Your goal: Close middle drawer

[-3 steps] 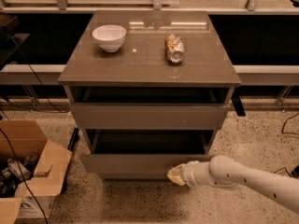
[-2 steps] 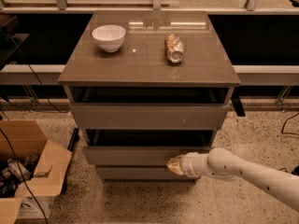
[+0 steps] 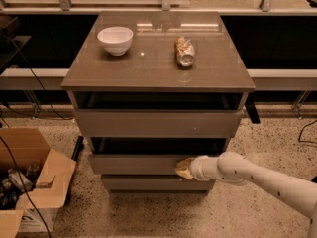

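The yellowish fingers [image 3: 182, 164] are opening, with a wide gap between them. The gripper [image 3: 184, 167] touches the front panel of the middle drawer [image 3: 133, 163], toward the right side of the cabinet [image 3: 148, 71]. That drawer stands slightly out from the cabinet, with a dark gap above its front. The white arm [image 3: 267, 180] reaches in from the cabinet's lower right. The top drawer [image 3: 158, 123] also juts out. On the cabinet top rest a white bowl [image 3: 115, 39] and a crushed can [image 3: 185, 51]. An open cardboard box [image 3: 29, 182] lies left of the cabinet.
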Available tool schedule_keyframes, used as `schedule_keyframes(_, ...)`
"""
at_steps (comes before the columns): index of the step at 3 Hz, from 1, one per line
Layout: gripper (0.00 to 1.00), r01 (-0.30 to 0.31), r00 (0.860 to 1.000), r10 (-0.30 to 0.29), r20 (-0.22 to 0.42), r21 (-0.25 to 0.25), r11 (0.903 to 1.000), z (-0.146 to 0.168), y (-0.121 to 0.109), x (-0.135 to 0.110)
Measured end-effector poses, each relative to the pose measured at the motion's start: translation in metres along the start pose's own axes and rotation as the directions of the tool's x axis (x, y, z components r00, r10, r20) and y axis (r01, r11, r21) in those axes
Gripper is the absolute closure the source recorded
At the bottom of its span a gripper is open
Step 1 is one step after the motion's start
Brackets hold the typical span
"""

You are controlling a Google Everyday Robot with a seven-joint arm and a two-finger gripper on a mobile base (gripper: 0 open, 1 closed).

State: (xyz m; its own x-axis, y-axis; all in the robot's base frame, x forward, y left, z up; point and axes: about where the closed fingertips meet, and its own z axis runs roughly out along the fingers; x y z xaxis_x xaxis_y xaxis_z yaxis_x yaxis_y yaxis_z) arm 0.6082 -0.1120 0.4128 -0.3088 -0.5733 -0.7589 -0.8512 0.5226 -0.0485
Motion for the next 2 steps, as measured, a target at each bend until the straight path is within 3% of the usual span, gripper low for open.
schedule_keyframes(1, 0.04, 0.000, 1.000, 0.000, 0.000, -0.004, 1.0000, 0.0017, 0.0017, -0.0003)
schedule_keyframes(2, 0.00, 0.000, 1.000, 0.000, 0.001, -0.005, 1.0000, 0.0024, 0.0024, -0.0004)
